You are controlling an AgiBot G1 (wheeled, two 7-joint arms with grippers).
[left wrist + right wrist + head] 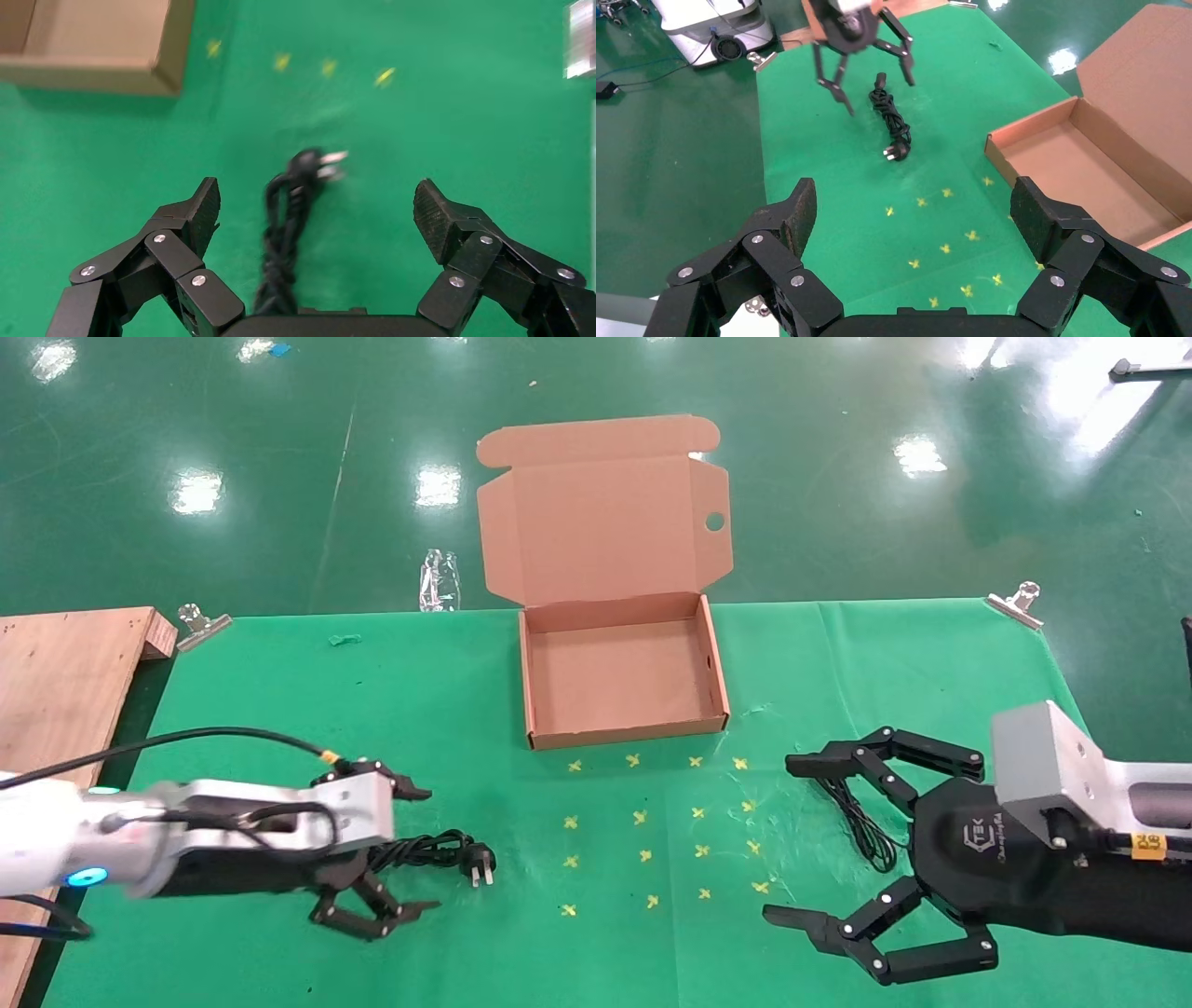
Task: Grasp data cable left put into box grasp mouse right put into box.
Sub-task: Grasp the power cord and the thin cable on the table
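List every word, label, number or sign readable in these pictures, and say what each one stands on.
White logo with lettering on the black body of the right gripper: starts "TE", the rest and the smaller line beneath too small to read.
Yellow tag with dark marks on the right arm's cable: too small to read.
Box, data cable, left gripper: no text visible.
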